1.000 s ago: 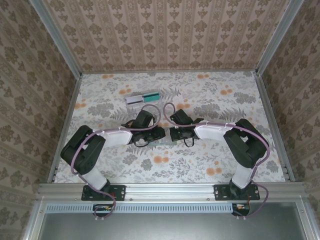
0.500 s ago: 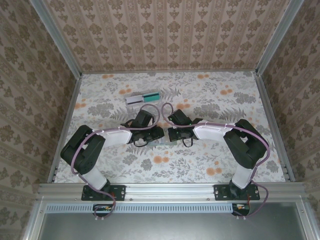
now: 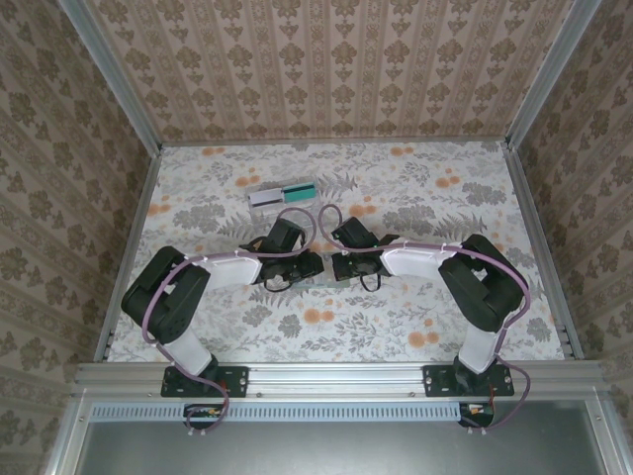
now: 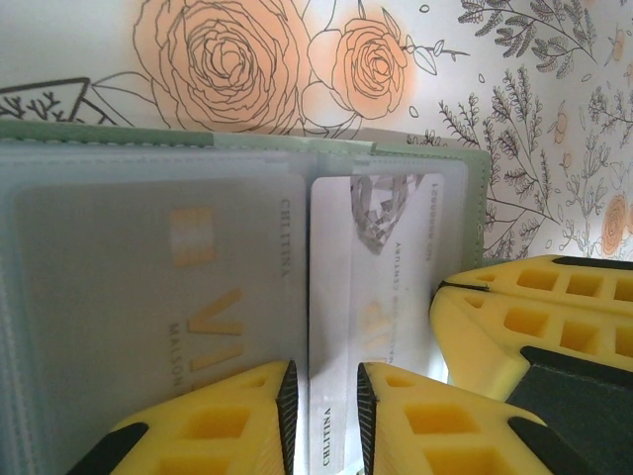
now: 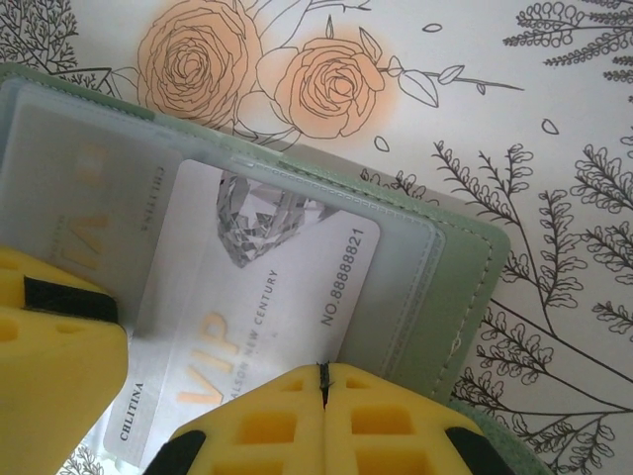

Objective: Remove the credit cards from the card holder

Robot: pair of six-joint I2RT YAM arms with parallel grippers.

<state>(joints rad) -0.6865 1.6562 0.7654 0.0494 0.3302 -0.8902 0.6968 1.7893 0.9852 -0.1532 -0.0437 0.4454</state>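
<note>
The card holder point(image 5: 465, 247) lies open on the counter point(image 5: 554, 119) between the two arms. A white card point(image 5: 287, 267) pokes part way out of its clear pocket, and a grey card point(image 4: 148, 297) beside it sits fully sleeved, so I judge the job barely begun. The right gripper point(image 5: 321, 396) has its jaws closed at the white card's edge. The left gripper point(image 4: 326, 396) has its jaws slightly apart over that card's end, gripping nothing I can make out.

Clear plastic box point(image 3: 284, 194) on the floral tabletop point(image 3: 445, 198) — toward the back, patterned walls point(image 3: 326, 69) on 3 sides
</note>
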